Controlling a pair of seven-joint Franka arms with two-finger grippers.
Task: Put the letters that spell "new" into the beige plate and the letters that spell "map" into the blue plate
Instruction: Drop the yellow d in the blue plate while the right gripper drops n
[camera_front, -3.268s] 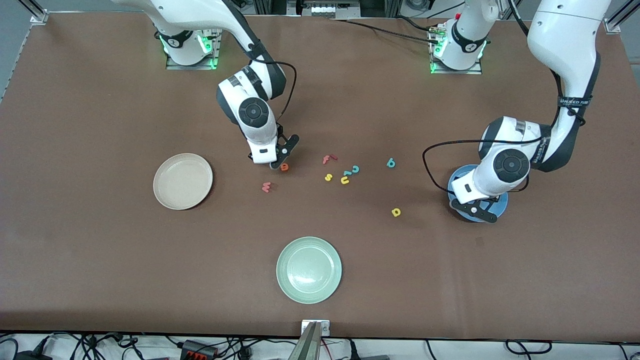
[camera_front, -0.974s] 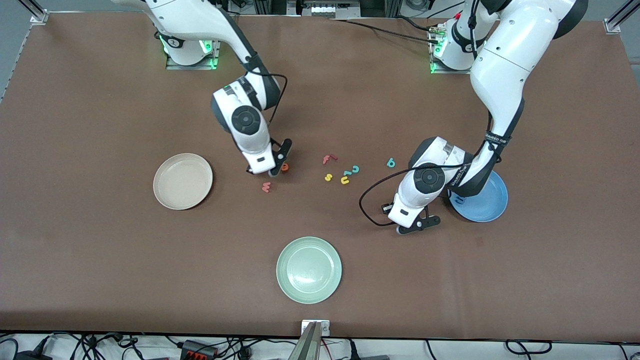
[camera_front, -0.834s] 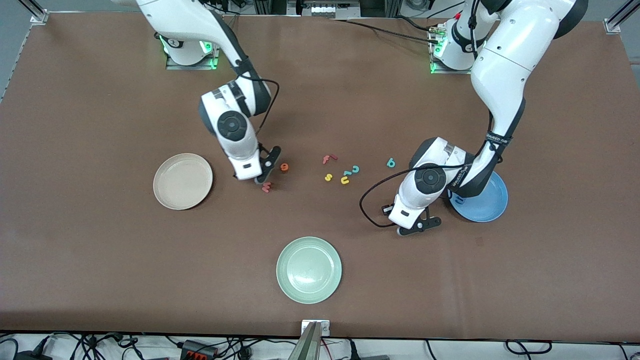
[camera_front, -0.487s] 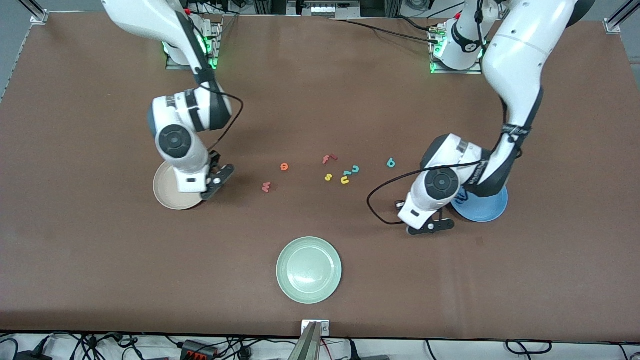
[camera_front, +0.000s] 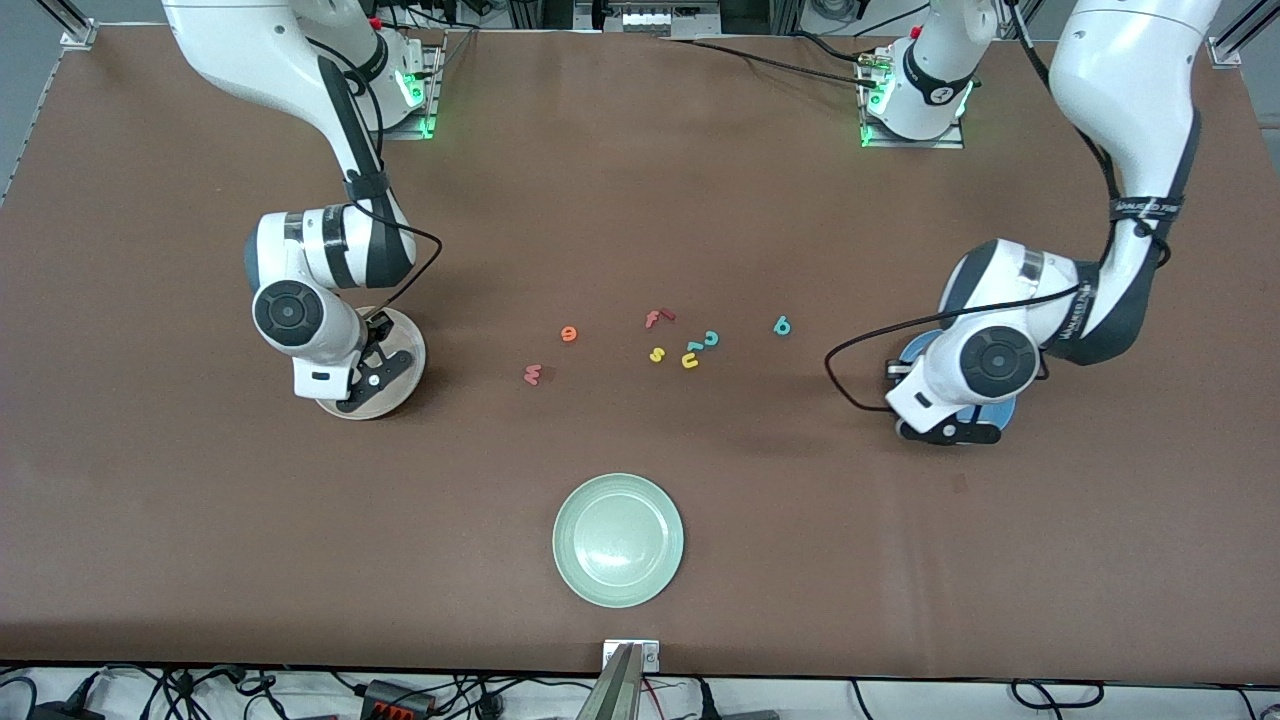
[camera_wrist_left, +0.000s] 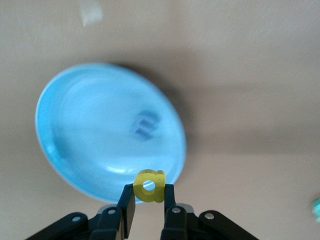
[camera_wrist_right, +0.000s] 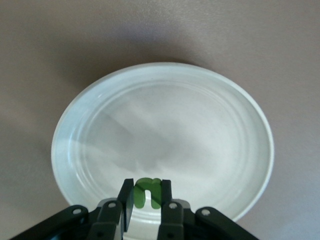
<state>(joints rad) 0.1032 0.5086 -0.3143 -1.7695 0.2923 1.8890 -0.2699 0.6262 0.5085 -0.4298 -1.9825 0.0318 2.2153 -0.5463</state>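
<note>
While over beige plate (camera_wrist_right: 90, 100), right gripper (camera_wrist_right: 147, 199) pinches green n (camera_wrist_right: 146, 193); left gripper (camera_wrist_left: 149, 202) pinches yellow a (camera_wrist_left: 149, 186) over blue plate (camera_wrist_left: 75, 125).

A: Arms (camera_front: 1130, 90): glossy white shells, black joint bands, dark round wrist caps. Black cable loops off each wrist.

B: Grippers black w/ silver screws. Green LEDs at bases (camera_front: 910, 100), top of frame.

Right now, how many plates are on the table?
3. The beige plate lies toward the right arm's end, the blue plate toward the left arm's end, each partly covered by an arm. The pale green plate lies nearest the front camera.
</note>
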